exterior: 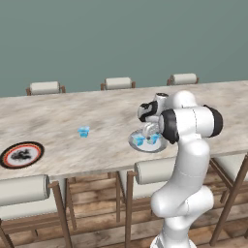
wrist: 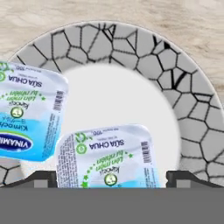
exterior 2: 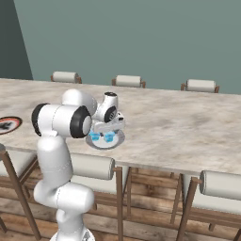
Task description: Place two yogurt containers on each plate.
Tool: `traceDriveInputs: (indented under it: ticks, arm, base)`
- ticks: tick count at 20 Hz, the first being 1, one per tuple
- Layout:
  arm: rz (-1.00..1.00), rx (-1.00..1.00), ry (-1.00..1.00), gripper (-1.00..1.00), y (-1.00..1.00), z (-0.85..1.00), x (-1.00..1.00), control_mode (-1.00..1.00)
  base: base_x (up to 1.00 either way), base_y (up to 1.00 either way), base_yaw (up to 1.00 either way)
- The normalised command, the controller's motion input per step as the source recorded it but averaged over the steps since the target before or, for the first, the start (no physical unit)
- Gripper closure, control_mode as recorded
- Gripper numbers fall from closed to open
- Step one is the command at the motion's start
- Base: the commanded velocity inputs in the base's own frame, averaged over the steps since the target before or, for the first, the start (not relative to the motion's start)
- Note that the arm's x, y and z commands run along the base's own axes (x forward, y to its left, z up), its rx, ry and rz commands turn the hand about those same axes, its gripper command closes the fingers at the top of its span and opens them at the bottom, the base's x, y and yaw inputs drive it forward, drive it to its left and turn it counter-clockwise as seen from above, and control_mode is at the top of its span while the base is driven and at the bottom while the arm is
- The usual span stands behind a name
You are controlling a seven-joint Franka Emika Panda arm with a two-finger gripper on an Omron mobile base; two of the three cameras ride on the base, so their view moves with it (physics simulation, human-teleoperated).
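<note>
**Hand view: pale grey plate filled, patterned plate waiting**

Pale grey plate (wrist: 175,83), crackle-ridged rim: two light blue yogurt containers (wrist: 107,157) with printed foil lids are lying on it, one at 6 o'clock, one at 9. Gripper (wrist: 111,181) is standing wide, gripping nothing, fingertips flanking the nearer cup. Black-rimmed plate (exterior: 22,154) is sitting bare; a loose blue cup (exterior: 84,131) is waiting between the plates. Roughly half done, by judgement.

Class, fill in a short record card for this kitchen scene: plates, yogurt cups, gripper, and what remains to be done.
grey plate: near table edge, holds two light blue cups
patterned plate: far left, no cups visible on it
loose cup: on the table between the plates
gripper: open, over the grey plate, fingertips either side of one cup
remaining: patterned plate needs two cups
</note>
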Motion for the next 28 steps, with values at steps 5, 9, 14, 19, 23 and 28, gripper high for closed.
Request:
traceDriveInputs:
  ticks: [5, 9, 14, 19, 23, 28]
  arm:
    - [0.0, 0.0, -0.07, -1.0, 0.0, 0.55, -0.38, -1.0]
    - [0.0, 0.0, -0.1, -1.0, 0.0, 0.56, -0.49, -1.0]
    - [-0.18, 0.0, -0.03, -1.0, 0.09, 0.32, -0.66, -1.0]
    - [-0.48, 0.0, 0.0, -1.0, 0.02, 0.33, -0.94, -1.0]
    - [-0.43, 0.0, 0.01, -1.0, 0.05, 0.76, -0.93, -1.0]
    - [-0.18, 0.0, -0.05, -1.0, 0.0, 1.0, -0.99, -1.0]
  base:
    - [0.0, 0.0, 0.0]
    - [0.0, 0.0, 0.0]
    - [0.0, 0.0, 0.0]
    - [0.0, 0.0, 0.0]
    - [0.0, 0.0, 0.0]
    - [0.0, 0.0, 0.0]
